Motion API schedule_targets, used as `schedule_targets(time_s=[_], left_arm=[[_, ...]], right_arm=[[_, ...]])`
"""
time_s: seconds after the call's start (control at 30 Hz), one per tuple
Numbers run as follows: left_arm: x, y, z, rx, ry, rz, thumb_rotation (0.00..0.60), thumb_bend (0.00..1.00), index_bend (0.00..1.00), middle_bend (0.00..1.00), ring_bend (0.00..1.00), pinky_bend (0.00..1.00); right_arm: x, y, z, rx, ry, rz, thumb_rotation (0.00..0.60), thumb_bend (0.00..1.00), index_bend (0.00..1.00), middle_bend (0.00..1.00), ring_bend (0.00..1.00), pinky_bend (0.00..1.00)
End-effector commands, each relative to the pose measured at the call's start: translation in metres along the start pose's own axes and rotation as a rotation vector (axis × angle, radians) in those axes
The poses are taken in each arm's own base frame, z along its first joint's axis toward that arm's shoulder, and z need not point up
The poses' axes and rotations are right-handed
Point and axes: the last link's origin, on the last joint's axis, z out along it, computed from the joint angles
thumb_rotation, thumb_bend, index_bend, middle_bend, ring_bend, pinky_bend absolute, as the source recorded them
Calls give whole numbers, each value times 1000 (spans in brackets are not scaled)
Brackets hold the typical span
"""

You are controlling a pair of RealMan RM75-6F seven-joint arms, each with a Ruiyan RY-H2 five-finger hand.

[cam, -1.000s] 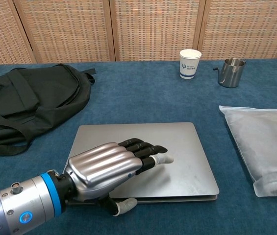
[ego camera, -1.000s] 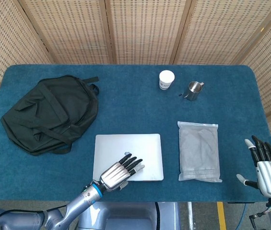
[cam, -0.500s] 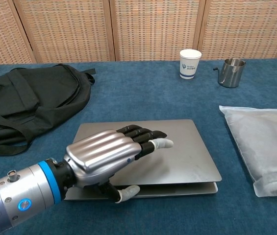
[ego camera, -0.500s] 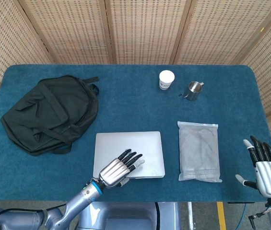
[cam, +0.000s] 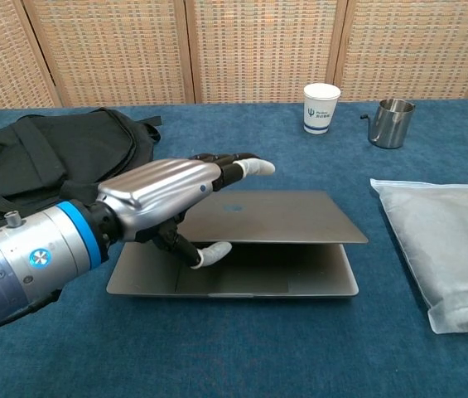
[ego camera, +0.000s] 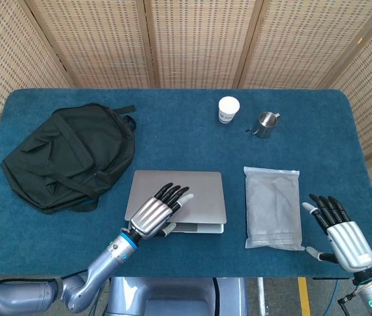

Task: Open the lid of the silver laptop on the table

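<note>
Paper cup [cam: 321, 107], white, standing upright at upper centre-right of the chest view, is carrying a small blue emblem and a line of print too small to read; no other writing is showing anywhere. Steel mug [cam: 390, 122] with a side handle is standing just to the right of the cup, apart from it. Black backpack [ego camera: 70, 156] is lying slumped across the upper left of the bench [ego camera: 192, 138], which is wearing a blue cloth cover; the backpack's lower right edge is sitting near the laptop's left side without clearly touching it. Grey plastic pouch [ego camera: 273, 207], flat, is lying at right of centre, beside the laptop with a strip of cloth between them. Woven cane screens are standing behind the bench. Silver laptop [cam: 258, 224] is sitting at lower centre of the bench, its lid raised partway off the base, leaving a wedge-shaped gap facing the chest camera; a faint round mark is showing on the matte lid. Left robot hand [cam: 176, 199] is pushing up the lid's front left edge, fingers [cam: 246, 166] stretching over the top and the thumb tucking underneath. Right robot hand [ego camera: 340, 232] is hovering at lower right of the head view, fingers spread wide, holding nothing.
</note>
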Motion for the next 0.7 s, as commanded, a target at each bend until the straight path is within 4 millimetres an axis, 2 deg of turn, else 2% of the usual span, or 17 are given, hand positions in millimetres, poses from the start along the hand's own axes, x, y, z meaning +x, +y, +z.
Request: schedule_targets(time_s=[0.03, 0.43, 0.6, 0.7], left_arm=[[6, -4, 4, 9, 8, -1, 600, 505, 0, 0, 0, 0], [27, -20, 16, 57, 37, 4, 600, 518, 0, 0, 0, 0], [33, -25, 18, 72, 43, -1, 600, 518, 0, 0, 0, 0], [38, -27, 19, 75, 49, -12, 600, 518, 0, 0, 0, 0]], right_arm=[[-13, -6, 7, 134, -91, 85, 600, 233, 194, 134, 10, 92], [-44, -26, 38, 294, -219, 95, 600, 722, 232, 183, 62, 144], [-51, -39, 54, 333, -260, 74, 600, 858, 232, 183, 62, 151], [-53, -54, 70, 342, -286, 81, 600, 952, 233, 182, 62, 151]])
